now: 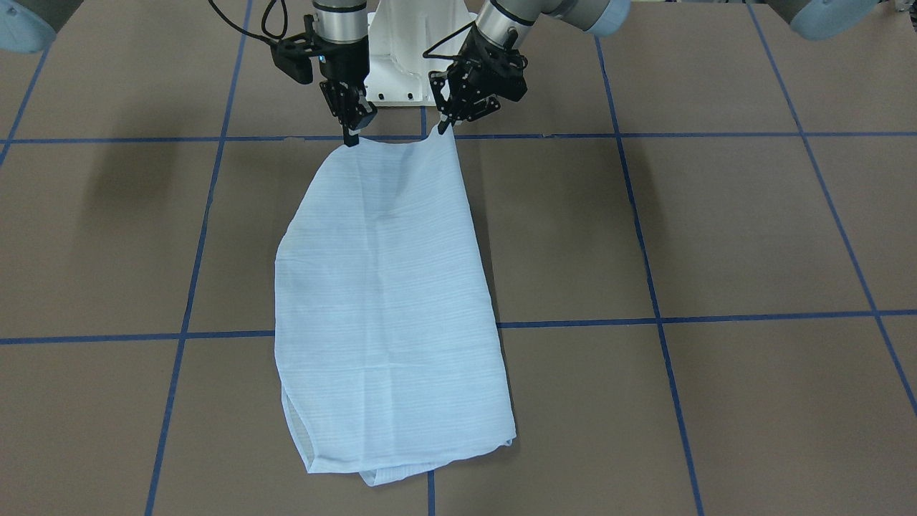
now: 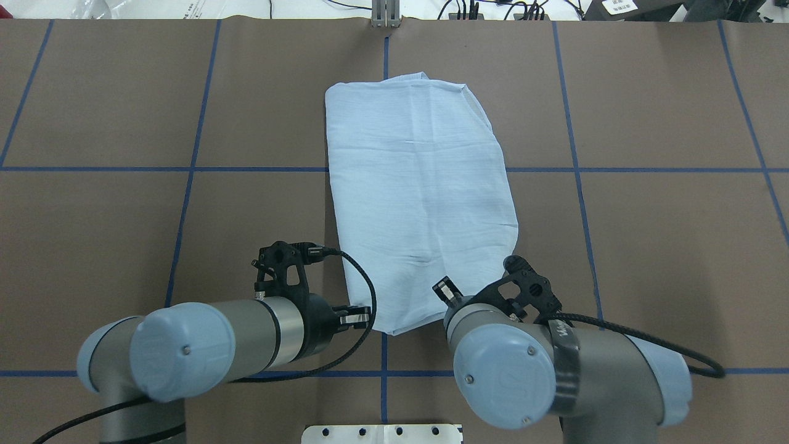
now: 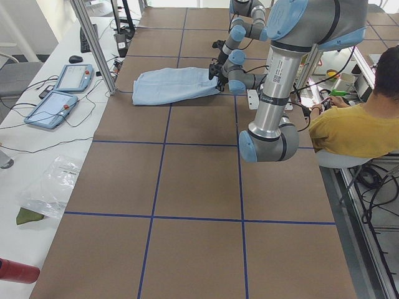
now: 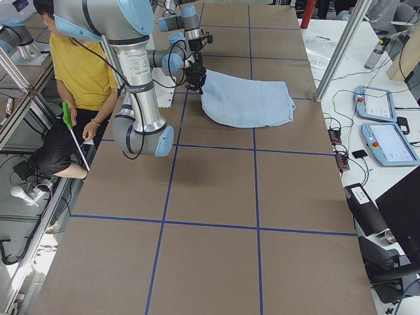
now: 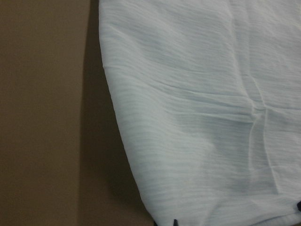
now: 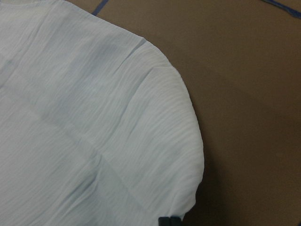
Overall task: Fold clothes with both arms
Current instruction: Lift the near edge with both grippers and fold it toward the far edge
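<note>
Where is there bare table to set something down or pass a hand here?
Both flanks of the shirt are bare table, from its long edges out to the table's ends, on the left arm's side and the right arm's side alike. A narrow strip lies past its far end. Crowded: the robot's end, where both arms' jaws pinch the shirt's corners.

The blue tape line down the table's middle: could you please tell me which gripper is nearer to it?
Left. The left gripper holds a shirt corner just beside the line; the right gripper holds the other corner, clearly farther off.
</note>
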Motion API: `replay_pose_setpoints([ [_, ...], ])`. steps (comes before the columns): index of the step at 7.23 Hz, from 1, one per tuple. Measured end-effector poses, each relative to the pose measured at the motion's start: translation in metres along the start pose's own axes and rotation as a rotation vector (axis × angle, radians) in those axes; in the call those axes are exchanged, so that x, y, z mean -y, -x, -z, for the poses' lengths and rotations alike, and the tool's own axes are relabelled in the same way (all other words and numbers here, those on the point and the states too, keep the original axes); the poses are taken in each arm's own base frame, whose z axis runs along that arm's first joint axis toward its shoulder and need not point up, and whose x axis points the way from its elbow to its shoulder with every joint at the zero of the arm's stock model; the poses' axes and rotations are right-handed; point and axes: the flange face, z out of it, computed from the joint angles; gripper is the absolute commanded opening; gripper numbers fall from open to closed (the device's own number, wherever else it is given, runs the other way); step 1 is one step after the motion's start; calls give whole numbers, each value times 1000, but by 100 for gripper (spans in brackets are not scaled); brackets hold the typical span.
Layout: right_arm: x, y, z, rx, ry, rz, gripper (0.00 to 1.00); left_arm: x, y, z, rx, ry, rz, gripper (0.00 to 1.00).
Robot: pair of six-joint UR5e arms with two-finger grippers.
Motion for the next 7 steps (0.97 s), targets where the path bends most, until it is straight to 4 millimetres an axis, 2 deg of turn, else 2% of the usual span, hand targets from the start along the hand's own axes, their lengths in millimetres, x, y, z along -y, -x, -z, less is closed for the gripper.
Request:
replay_pose_setpoints([
  [1, -2, -13, 34, -11, 26, 22, 0, -16, -9, 30, -21, 32, 16, 0],
  [2, 1, -20, 58, -14, 43, 31, 0, -25, -18, 58, -23, 56, 29, 0],
  [3, 4, -18, 70, -9, 49, 34, 0, -28, -23, 77, -19, 68, 32, 0],
  [4, 7, -10, 71, -1, 38, 48, 0, -24, -23, 80, -2, 63, 21, 0],
  [5, 16, 8, 65, 9, 5, 66, 0, -10, -20, 79, 19, 34, -8, 0],
  [7, 37, 63, 36, 38, -71, 77, 0, 37, -15, 71, 64, -54, -48, 0],
])
